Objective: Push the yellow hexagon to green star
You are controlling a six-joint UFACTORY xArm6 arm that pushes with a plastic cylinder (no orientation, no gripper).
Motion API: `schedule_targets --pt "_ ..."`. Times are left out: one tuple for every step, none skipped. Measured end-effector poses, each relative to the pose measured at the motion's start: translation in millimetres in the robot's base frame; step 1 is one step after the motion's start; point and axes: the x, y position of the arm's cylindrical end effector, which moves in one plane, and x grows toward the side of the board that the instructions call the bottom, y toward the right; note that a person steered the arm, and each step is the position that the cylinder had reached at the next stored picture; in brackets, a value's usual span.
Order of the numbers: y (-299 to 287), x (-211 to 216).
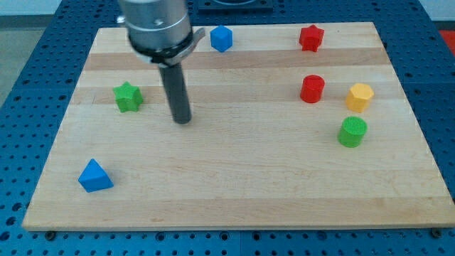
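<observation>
The yellow hexagon (pixel 360 96) sits near the board's right edge, right of a red cylinder (pixel 312 89). The green star (pixel 128 97) sits at the board's left side. My tip (pixel 183 119) rests on the board to the right of the green star, a short gap apart from it and touching no block. The yellow hexagon is far to the right of my tip.
A blue triangular block (pixel 94 176) lies near the board's bottom left corner. A blue block (pixel 221 38) and a red star (pixel 311 38) sit along the top edge. A green cylinder (pixel 352 132) stands below the yellow hexagon. The wooden board (pixel 234 185) lies on a blue perforated table.
</observation>
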Motion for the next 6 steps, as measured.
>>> schedule_targets --pt "40 -32" --pt "77 -47" --pt "77 -45" --pt "75 -44" --pt "116 -66" --pt "171 -105"
